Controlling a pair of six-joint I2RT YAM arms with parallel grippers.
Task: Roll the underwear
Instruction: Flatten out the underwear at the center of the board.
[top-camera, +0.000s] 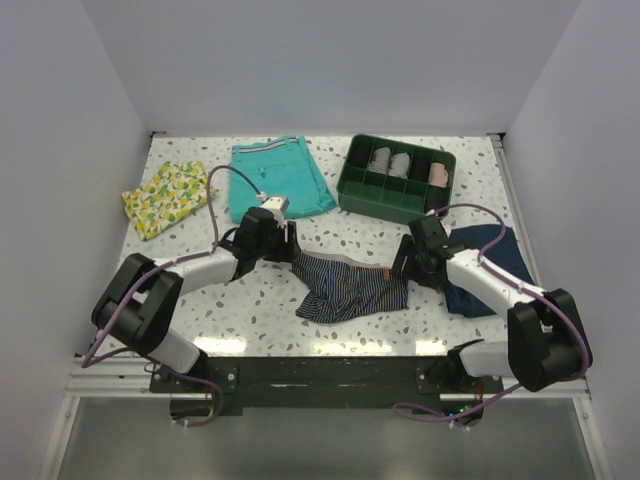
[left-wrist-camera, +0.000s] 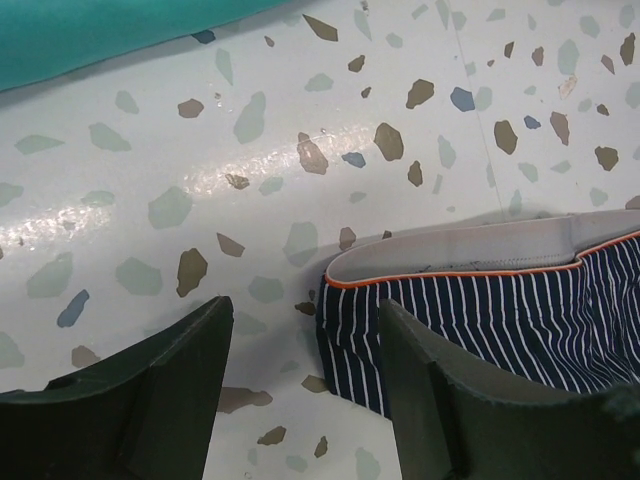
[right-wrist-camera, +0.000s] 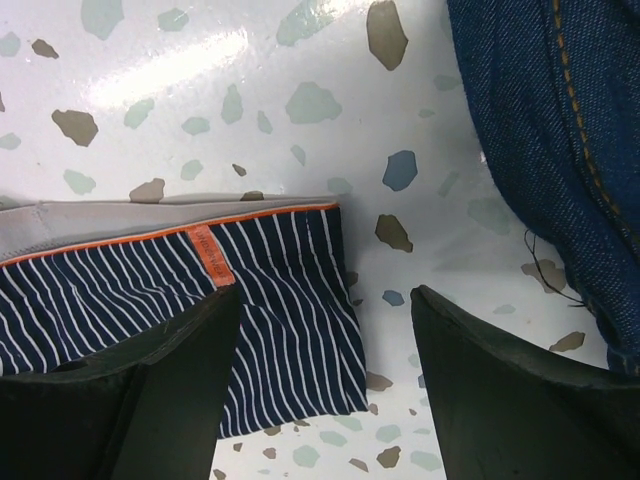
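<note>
The underwear (top-camera: 350, 288), navy with pale pinstripes, a grey waistband and an orange edge, lies flat at the table's middle. My left gripper (top-camera: 287, 243) is open just above its left waistband corner; in the left wrist view the gripper (left-wrist-camera: 305, 345) straddles that corner of the underwear (left-wrist-camera: 480, 320). My right gripper (top-camera: 400, 266) is open over the right waistband corner; in the right wrist view the gripper (right-wrist-camera: 325, 330) has that edge of the underwear (right-wrist-camera: 280, 330) between its fingers. Neither holds cloth.
Teal shorts (top-camera: 280, 175) lie at the back, also showing in the left wrist view (left-wrist-camera: 90, 35). A lemon-print cloth (top-camera: 165, 198) lies back left. A green divided bin (top-camera: 396, 177) with rolled items stands back right. A plain navy garment (top-camera: 490, 265) lies by the right arm (right-wrist-camera: 560, 130).
</note>
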